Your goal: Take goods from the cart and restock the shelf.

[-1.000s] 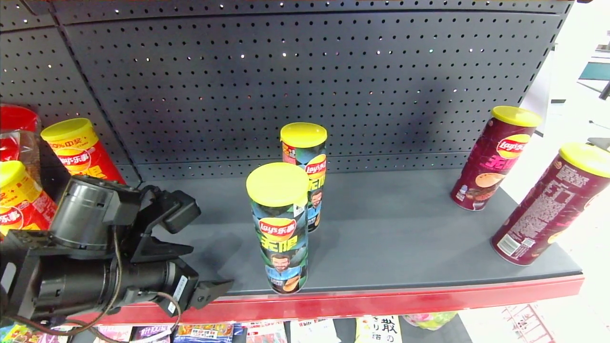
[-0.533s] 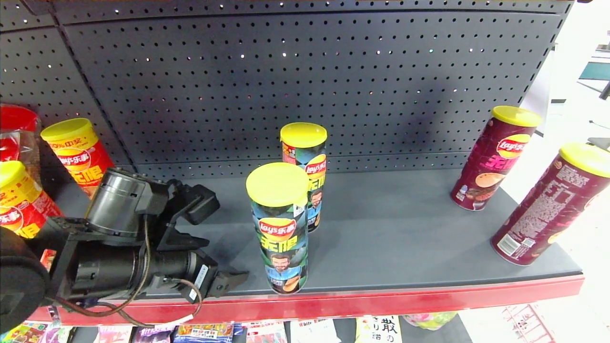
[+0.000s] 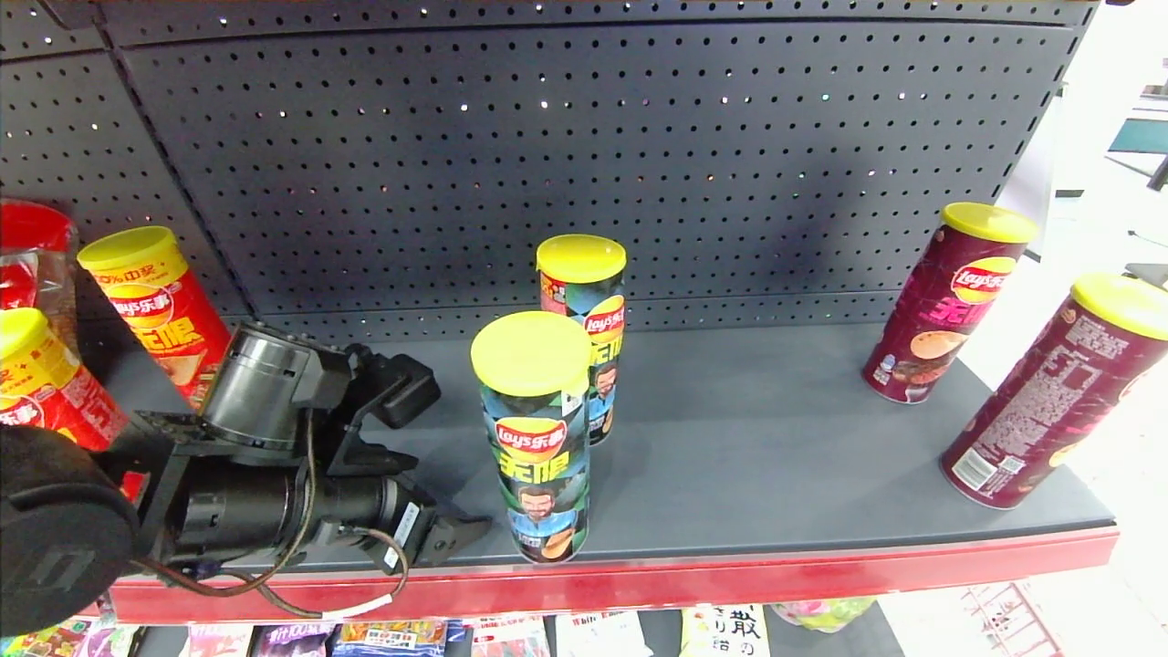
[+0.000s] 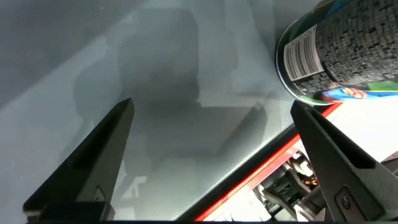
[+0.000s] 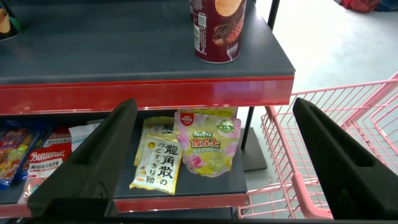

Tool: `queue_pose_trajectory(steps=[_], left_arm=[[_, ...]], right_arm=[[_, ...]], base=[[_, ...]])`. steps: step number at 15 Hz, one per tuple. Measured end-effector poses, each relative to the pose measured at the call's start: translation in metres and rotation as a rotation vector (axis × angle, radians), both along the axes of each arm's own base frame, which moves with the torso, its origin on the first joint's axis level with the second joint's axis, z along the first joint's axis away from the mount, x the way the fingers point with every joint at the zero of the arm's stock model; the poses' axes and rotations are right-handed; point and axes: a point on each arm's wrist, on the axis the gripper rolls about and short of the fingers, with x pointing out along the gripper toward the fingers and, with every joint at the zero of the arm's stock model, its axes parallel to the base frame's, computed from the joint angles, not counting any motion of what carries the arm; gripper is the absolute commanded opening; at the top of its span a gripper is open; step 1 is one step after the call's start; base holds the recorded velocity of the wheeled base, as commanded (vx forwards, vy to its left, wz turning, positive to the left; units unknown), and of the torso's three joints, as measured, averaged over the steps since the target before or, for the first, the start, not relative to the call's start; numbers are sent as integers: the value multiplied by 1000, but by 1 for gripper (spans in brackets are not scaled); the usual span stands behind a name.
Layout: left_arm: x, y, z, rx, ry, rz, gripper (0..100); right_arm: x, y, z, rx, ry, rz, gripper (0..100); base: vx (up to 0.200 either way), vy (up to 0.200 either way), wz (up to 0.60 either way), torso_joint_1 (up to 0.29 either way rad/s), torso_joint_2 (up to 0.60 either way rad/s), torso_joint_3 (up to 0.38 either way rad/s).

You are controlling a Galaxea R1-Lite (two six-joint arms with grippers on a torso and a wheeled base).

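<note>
On the grey shelf point(image 3: 748, 447) stand two blue-green chip cans with yellow lids, one at the front point(image 3: 537, 438) and one behind it point(image 3: 586, 306). My left gripper point(image 3: 436, 464) hovers just left of the front can, low over the shelf board, open and empty. In the left wrist view the left gripper point(image 4: 211, 106) is spread wide, with the can's base point(image 4: 329, 59) off to one side beyond one finger. My right gripper point(image 5: 214, 102) is open and empty, below and in front of the shelf's red edge point(image 5: 186, 93), near the pink cart point(image 5: 348, 149).
Two maroon cans point(image 3: 949, 301) point(image 3: 1049, 392) stand at the shelf's right end, the front one near the edge. Red cans point(image 3: 155, 292) point(image 3: 36, 388) crowd the left end. Snack bags point(image 5: 208, 146) lie on the lower shelf. A pegboard wall point(image 3: 584, 164) backs the shelf.
My left gripper has moved to the right along the shelf, closer to the front blue-green can, still open. The cans have not moved.
</note>
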Motion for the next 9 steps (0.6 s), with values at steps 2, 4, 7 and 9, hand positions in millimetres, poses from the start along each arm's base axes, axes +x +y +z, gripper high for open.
queue_pose_trajectory(steps=[2, 4, 7, 9], left_arm=[[3, -2, 0, -2, -1, -1, 100], [6, -4, 2, -5, -7, -3, 100], [8, -8, 3, -10, -8, -9, 100], [8, -11, 3, -12, -6, -15, 100]], right_arm=[[0, 0, 0, 0, 0, 0, 100], [0, 0, 0, 0, 0, 0, 100], [0, 0, 0, 0, 0, 0, 100], [0, 0, 0, 0, 0, 0, 100]], base=[[0, 0, 0, 0, 0, 0], [0, 0, 0, 0, 0, 0], [0, 0, 0, 0, 0, 0], [0, 0, 0, 0, 0, 0]])
